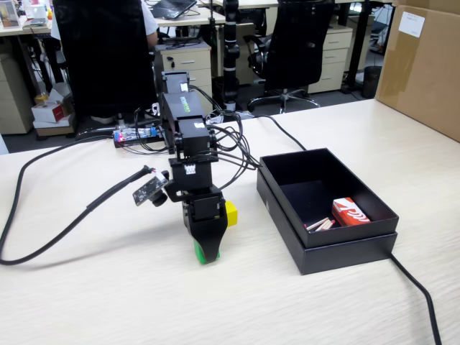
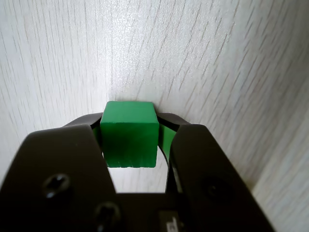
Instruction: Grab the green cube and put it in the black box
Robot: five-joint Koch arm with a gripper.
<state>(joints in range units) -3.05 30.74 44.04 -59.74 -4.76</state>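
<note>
Btwn gripper (image 2: 129, 133) fingers (image 2: 166, 140): green cube (image 2: 129, 140)

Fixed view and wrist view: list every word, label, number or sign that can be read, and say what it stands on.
No text reads clearly in either view.
Red-and-white packet in the black box: white marking, too small to read.
White sticker on the arm: print too small to read.
White label on the cardboard box: blurred.
Bottom edge of the wrist view, on the tool body: partial white marks, cut off, unreadable.
Green cube: plain, no text.

one green cube (image 2: 129, 140), one yellow cube (image 1: 231, 213), one black box (image 1: 345, 248), one red-and-white packet (image 1: 350, 213)
</note>
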